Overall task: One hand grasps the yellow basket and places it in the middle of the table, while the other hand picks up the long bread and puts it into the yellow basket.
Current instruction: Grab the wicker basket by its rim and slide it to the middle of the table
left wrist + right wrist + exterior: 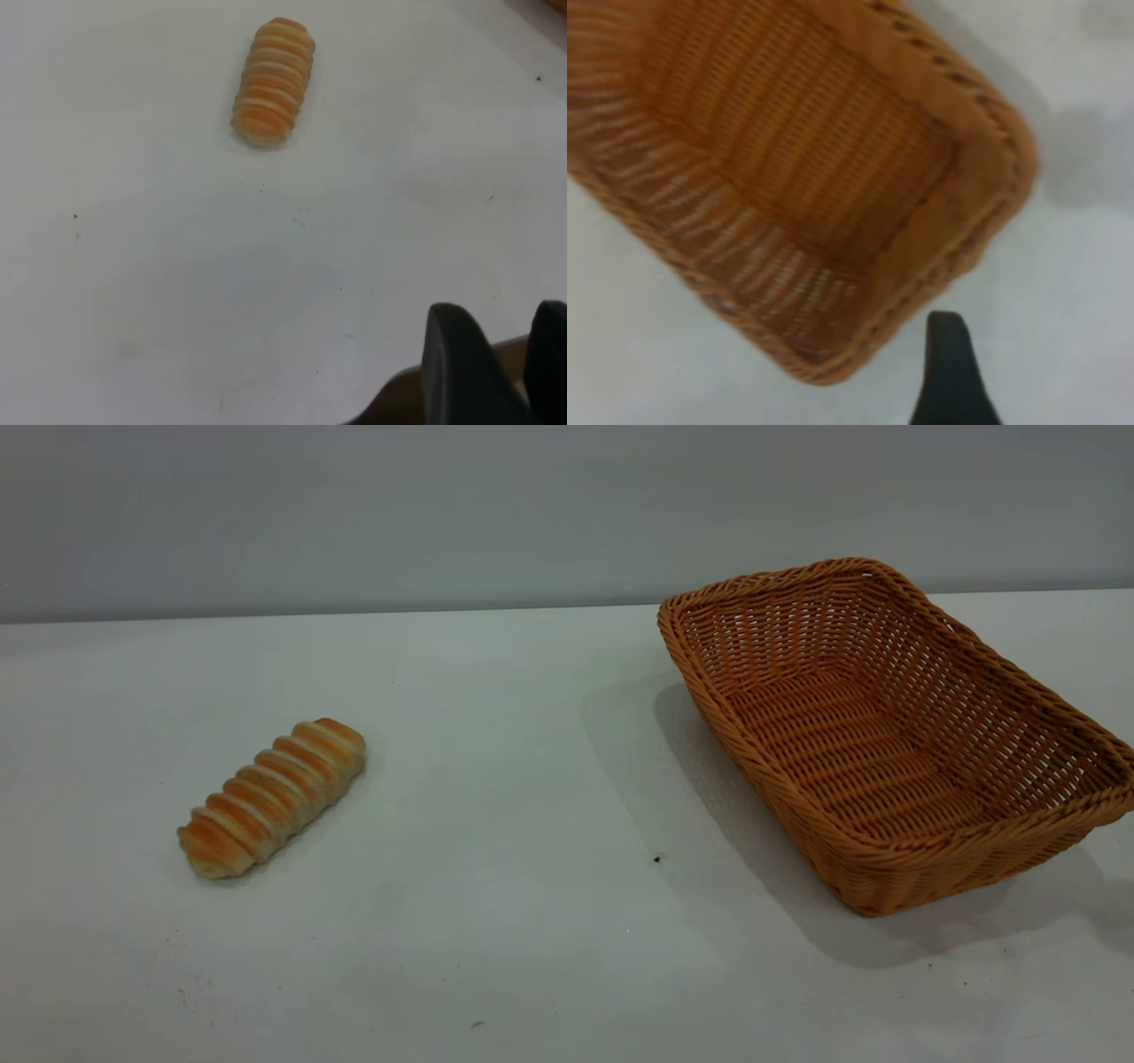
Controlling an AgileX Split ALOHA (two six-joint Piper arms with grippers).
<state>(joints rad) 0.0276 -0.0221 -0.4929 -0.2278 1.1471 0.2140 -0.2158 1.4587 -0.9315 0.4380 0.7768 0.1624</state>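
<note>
Jaws of the left gripper (496,363) showed in the left wrist view as two dark fingertips (456,359) standing slightly apart with nothing between them, hanging over bare surface (177,292) well short of the long bread (274,81). Of the right gripper (950,372) only one dark fingertip could be seen in the right wrist view, so I cannot tell how its jaws stood; that tip sat just outside one end of the yellow basket (797,168), close to the braided rim, and whether it touched the wicker cannot be told. Neither arm appeared in the exterior view.

From the exterior view, the long bread (273,797) lay flat on the white surface (496,779) at the left side, set on a diagonal with one end nearer the camera and the other end pointing away toward the right. Its golden-brown ridges ran crosswise with pale grooves between them. The yellow basket (895,735) rested upright on the right side, well apart from the bread, turned at an angle so that one corner pointed toward the camera; its right edge ran out of the picture. Its inside held nothing. A few tiny dark specks dotted the surface between the two things. No brand, label or writing could be read on anything.
</note>
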